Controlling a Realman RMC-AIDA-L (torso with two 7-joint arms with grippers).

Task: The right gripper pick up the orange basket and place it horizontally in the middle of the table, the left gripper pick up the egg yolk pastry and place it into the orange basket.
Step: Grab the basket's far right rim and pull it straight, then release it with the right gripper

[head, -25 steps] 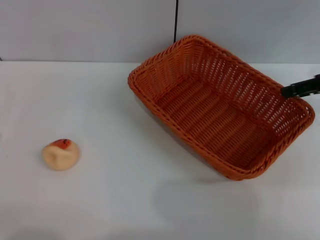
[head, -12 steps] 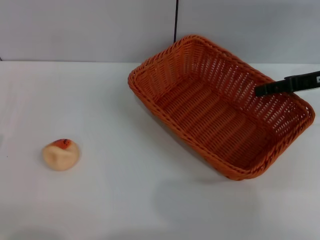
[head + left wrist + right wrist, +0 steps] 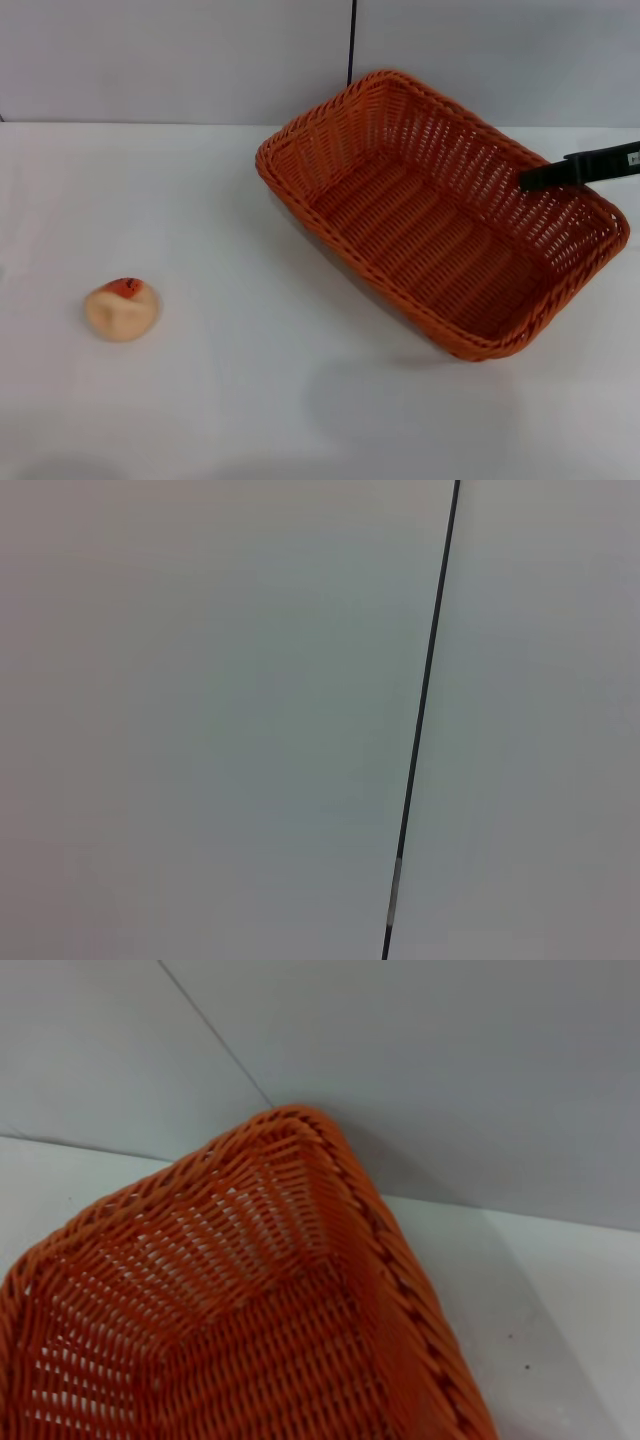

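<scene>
The orange basket sits at an angle on the right half of the white table, empty inside. A slim black tip of my right gripper reaches in from the right edge and hangs over the basket's far right rim. The right wrist view looks down on one corner of the orange basket from close by. The egg yolk pastry, pale beige with an orange-red patch, lies alone at the near left of the table. My left gripper is out of view.
A grey wall with a black vertical seam stands right behind the table. The left wrist view shows only that wall and the seam.
The right gripper's tip came in from the right edge over the basket's far right rim, then the gripper began to close. Basket and pastry have not moved.
</scene>
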